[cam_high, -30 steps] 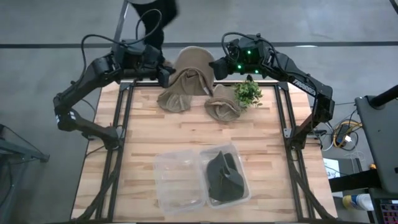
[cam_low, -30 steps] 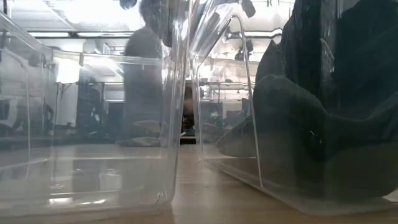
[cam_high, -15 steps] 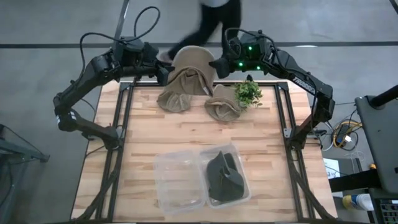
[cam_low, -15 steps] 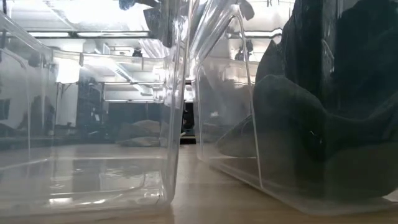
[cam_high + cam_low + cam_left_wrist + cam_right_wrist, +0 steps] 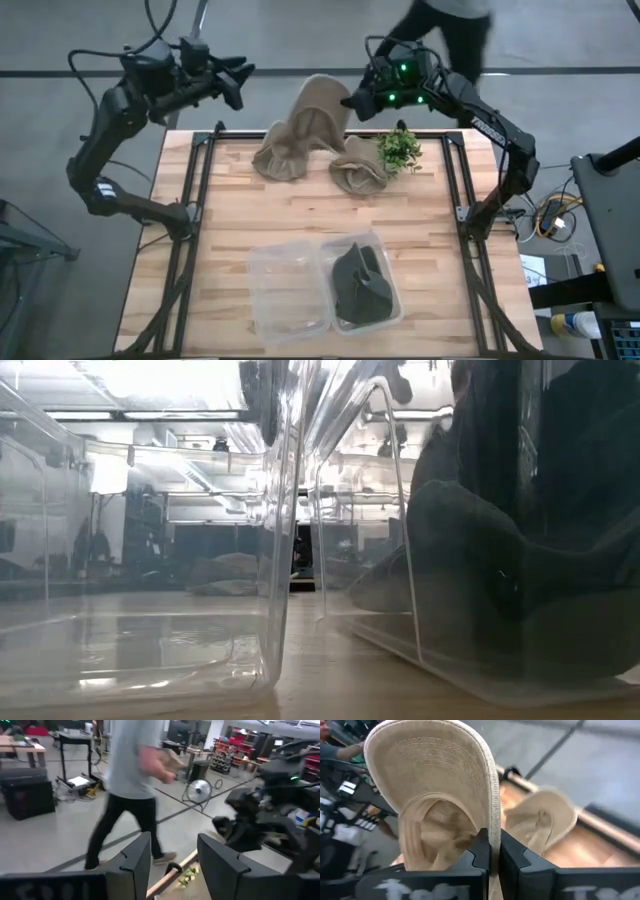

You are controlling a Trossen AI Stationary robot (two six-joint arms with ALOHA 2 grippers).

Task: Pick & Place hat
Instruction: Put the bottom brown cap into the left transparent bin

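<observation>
Lighting: even, bright overhead; soft faint shadows under arms on wooden table [image 5: 230, 200]. Low view: ceiling strip lights [image 5: 170, 415] blown out, strong glare + reflections on clear bin walls [image 5: 285, 530]; bin contents dark, near-silhouette; room behind hazy thru plastic. Left wrist view: walking person [image 5: 132, 785] motion-blurred, bkgd soft. Right wrist view: tan hat [image 5: 435, 785] brim sharp, well lit; table edge + floor behind out of focus.

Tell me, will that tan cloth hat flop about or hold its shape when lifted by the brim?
Probably floppy: the tan cloth cap, pinched at its brim by the right end effector, hangs down folded over. It looks light, since a thin edge grip carries it. The stitched brim likely keeps some curve.
</observation>
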